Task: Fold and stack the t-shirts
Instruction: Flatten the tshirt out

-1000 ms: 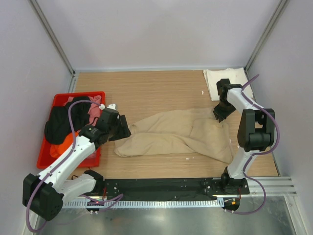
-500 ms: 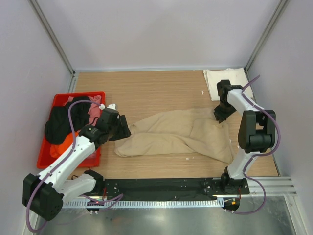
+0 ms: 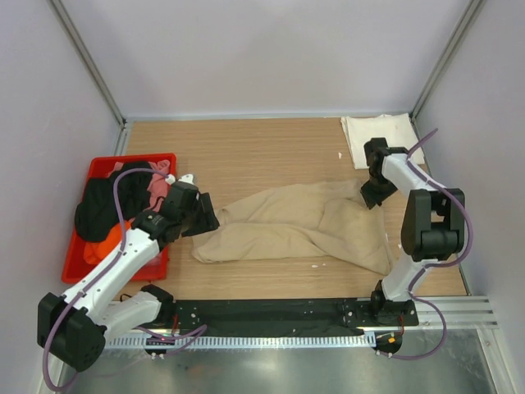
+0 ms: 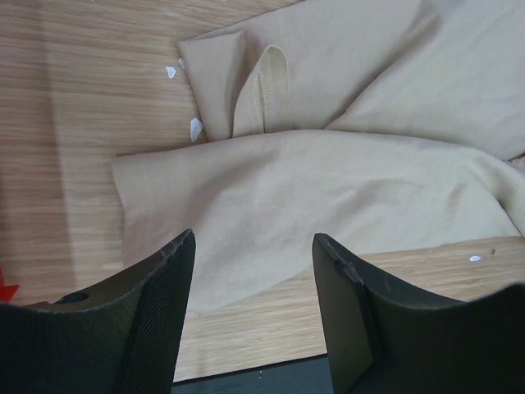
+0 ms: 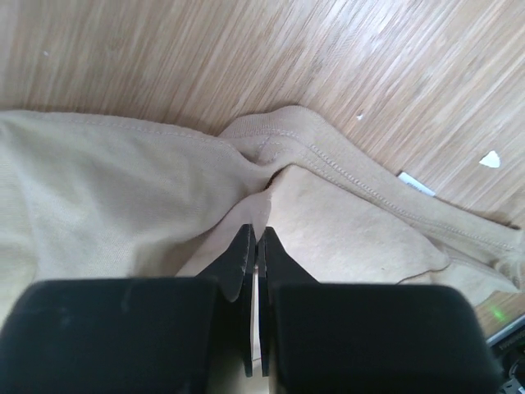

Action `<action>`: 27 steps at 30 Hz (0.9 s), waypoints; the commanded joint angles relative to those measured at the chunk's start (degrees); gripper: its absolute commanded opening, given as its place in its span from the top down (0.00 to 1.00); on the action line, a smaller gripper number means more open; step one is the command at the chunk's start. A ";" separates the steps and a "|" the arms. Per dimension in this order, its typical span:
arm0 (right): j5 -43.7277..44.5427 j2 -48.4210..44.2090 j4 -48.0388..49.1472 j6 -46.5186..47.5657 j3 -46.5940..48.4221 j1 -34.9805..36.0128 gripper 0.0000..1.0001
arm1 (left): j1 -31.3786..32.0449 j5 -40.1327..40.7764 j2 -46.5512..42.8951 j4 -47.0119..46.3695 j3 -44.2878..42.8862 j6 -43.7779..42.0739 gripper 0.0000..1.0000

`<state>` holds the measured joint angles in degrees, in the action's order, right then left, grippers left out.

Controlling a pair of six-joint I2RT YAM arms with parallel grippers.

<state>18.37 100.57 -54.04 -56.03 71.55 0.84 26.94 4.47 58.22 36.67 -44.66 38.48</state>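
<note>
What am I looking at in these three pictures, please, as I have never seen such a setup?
Two robot arms are bolted at the near edge of a table. One picture looks down from above; the other two come from cameras on each wrist, so the prongs in them are that arm's tool. A tan t-shirt lies crumpled in the middle, a folded cream-white cloth in the far right corner, and a red bin of black, pink and orange clothes on the left. The left tool hangs open over the shirt's end. The right tool is shut, apparently pinching a fold of it.
</note>
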 commanded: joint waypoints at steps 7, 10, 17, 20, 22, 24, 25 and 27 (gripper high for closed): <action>3.26 -11.09 1.73 8.72 1.58 -0.14 0.99 | 0.04 3.44 1.37 3.24 -4.82 -2.27 0.39; 1.05 -13.99 3.50 10.85 -0.53 -0.05 0.99 | 0.04 3.62 1.64 3.33 -5.43 -2.27 0.39; 3.60 -22.06 1.92 17.08 -2.46 -0.05 0.99 | 0.04 3.09 4.53 2.62 -4.82 -2.44 0.39; 2.64 -27.60 1.92 20.50 -6.40 -1.63 0.99 | 0.04 0.98 7.43 2.19 -4.56 -2.44 0.39; 0.97 -30.34 2.18 22.53 -8.35 -1.63 0.99 | 0.04 1.33 8.75 1.22 -4.90 -3.41 0.39; -3.24 -35.17 3.58 25.17 -11.33 -1.72 0.99 | 0.04 3.51 12.17 1.48 -7.62 -4.64 0.38; -4.65 -36.92 3.85 25.35 -12.04 -1.72 0.99 | -0.04 4.31 13.84 1.91 -9.20 -5.34 0.38; -8.25 -40.17 4.21 25.18 -12.92 -1.72 0.99 | -0.13 4.67 19.28 2.01 -13.85 -5.96 0.37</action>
<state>15.18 64.47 -52.23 -34.26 59.33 -0.82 26.94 7.18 73.19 40.49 -51.96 35.09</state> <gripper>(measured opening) 0.035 0.624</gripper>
